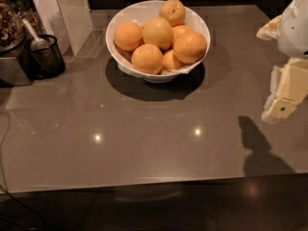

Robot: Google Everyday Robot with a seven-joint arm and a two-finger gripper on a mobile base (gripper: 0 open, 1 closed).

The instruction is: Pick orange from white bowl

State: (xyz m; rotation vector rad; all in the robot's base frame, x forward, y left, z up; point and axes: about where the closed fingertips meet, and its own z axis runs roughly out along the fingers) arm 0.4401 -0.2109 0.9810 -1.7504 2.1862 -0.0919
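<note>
Camera view has the white bowl [159, 76] up around 12 o'clock on the tabletop [144, 143], piled with oranges. The big orange [190, 47] on the pile's 3 o'clock side looks like the easiest pick to me, and it's lying in the bowl with the rest. End effector [283, 97] hangs way over at 3 o'clock by the frame edge, well apart from the bowl, carrying nothing. Honestly it's wide open. So I'd say nothing's done yet: reach, grab and lift are all left. Black mesh cup [47, 57] sits at 10 o'clock.
</note>
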